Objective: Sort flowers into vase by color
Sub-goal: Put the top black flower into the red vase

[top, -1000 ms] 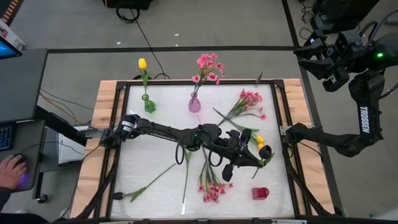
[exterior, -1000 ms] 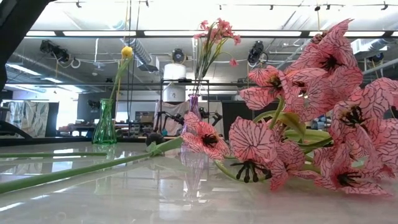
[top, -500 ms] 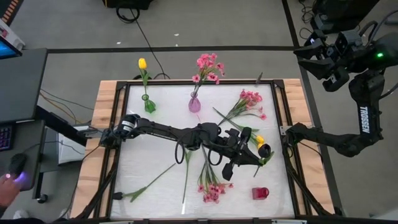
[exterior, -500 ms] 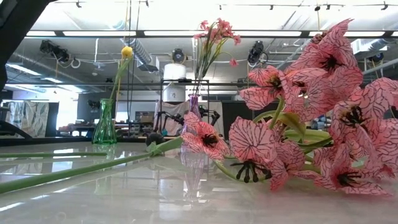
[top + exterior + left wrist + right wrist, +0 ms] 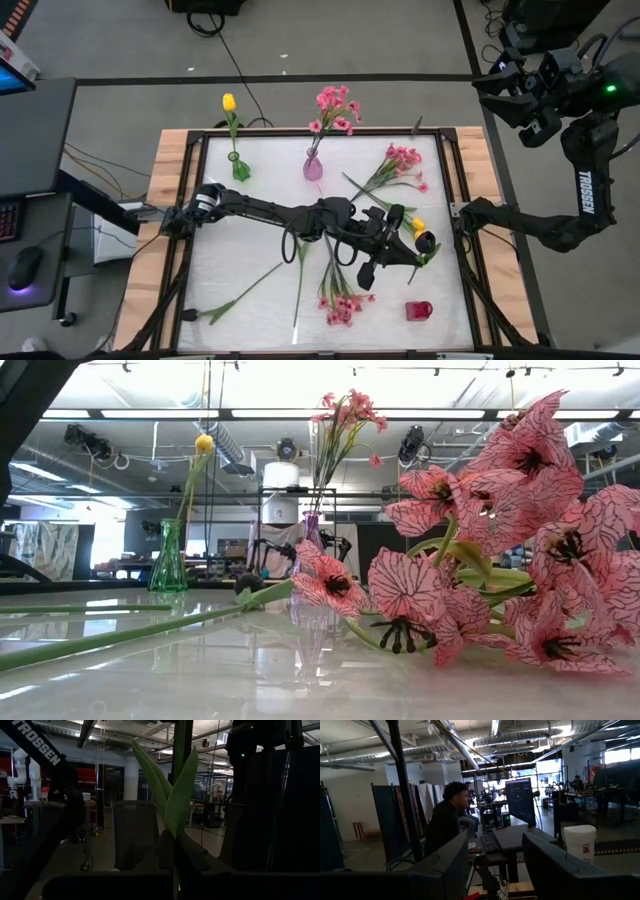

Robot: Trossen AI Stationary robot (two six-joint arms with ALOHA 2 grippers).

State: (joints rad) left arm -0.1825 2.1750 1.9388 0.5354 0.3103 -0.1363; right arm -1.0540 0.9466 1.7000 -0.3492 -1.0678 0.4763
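My left gripper [image 5: 410, 250] reaches across the table to its right side and is shut on a green flower stem [image 5: 178, 750] with long leaves [image 5: 172, 795]. In the high view a dark tulip head [image 5: 425, 242] shows just past the fingers. A yellow tulip [image 5: 417, 227] lies beside it. The green vase [image 5: 240, 168] holds a yellow tulip [image 5: 229, 102]. The purple vase [image 5: 313, 166] holds pink blossoms [image 5: 335, 108]. Pink sprays [image 5: 400, 162] [image 5: 340, 305] and two loose stems [image 5: 240, 290] [image 5: 299, 285] lie on the table. My right gripper [image 5: 490, 870] stands open, raised off the table's far right corner. My left gripper pinches the stem between its two fingers just below the leaf bases [image 5: 172, 830]. The fingers come nearly level from the table's left and lie across the stem. The stem stands upright and rises above the fingers. Its lower end sticks out below the gripper.
A red vase [image 5: 419, 311] stands at the near right of the table. The wooden frame [image 5: 170, 200] borders the white top. In the low view a pink spray [image 5: 480, 580] lies close at the right. A person [image 5: 445, 825] sits at a desk beyond the right arm.
Both arms and all the flowers have kept still. A person's hand at the mouse left of the table has drawn out of view.
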